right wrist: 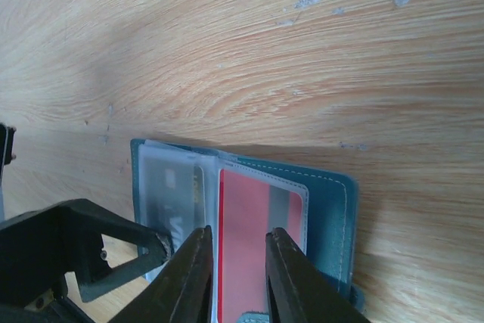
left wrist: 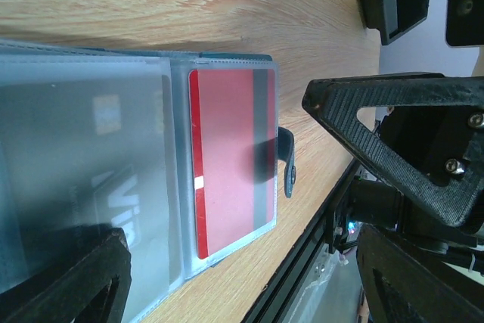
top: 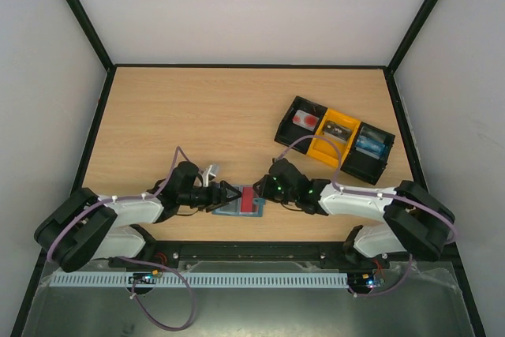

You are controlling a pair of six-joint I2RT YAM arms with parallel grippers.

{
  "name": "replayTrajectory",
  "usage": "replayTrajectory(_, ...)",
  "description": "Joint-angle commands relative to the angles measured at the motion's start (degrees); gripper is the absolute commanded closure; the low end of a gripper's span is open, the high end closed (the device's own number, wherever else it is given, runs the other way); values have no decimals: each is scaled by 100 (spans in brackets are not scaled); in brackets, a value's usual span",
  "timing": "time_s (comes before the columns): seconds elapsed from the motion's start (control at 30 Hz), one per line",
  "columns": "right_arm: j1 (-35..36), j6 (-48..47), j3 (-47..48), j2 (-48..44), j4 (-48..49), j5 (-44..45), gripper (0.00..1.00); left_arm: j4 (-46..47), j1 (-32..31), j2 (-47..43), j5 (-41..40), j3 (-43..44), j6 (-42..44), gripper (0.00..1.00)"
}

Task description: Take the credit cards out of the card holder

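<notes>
The grey-blue card holder [top: 230,211] lies open on the table near the front edge, between both grippers. A red credit card [right wrist: 246,240] sits in its right clear sleeve. A grey card [right wrist: 170,187] shows in the left sleeve. My right gripper [right wrist: 238,232] hangs over the red card, its jaws narrowed but apart, with the card's face showing between them. My left gripper [left wrist: 215,172] is open wide astride the holder [left wrist: 151,172]. One of its fingertips [right wrist: 160,246] rests at the left sleeve. The closing tab [left wrist: 287,164] sticks out on the right.
A black-and-yellow three-compartment tray [top: 335,138] stands at the back right, holding small items. The table's front edge and black rail [left wrist: 318,240] run just beside the holder. Bare wood lies behind the holder.
</notes>
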Motion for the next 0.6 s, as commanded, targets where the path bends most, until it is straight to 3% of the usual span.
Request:
replayTrajectory(0.0,42,-135,153,184,108,113,81,-132,-18,-15,-79,-104,93,17)
replayTrajectory(0.27,45,-122,42,343,319,-43,93,-105,-18,-25,-60,-68,29,17)
replayTrajectory(0.57,38,-136,-85,548,281,40,94,-130,-28,-22,-85,-27,-29,23)
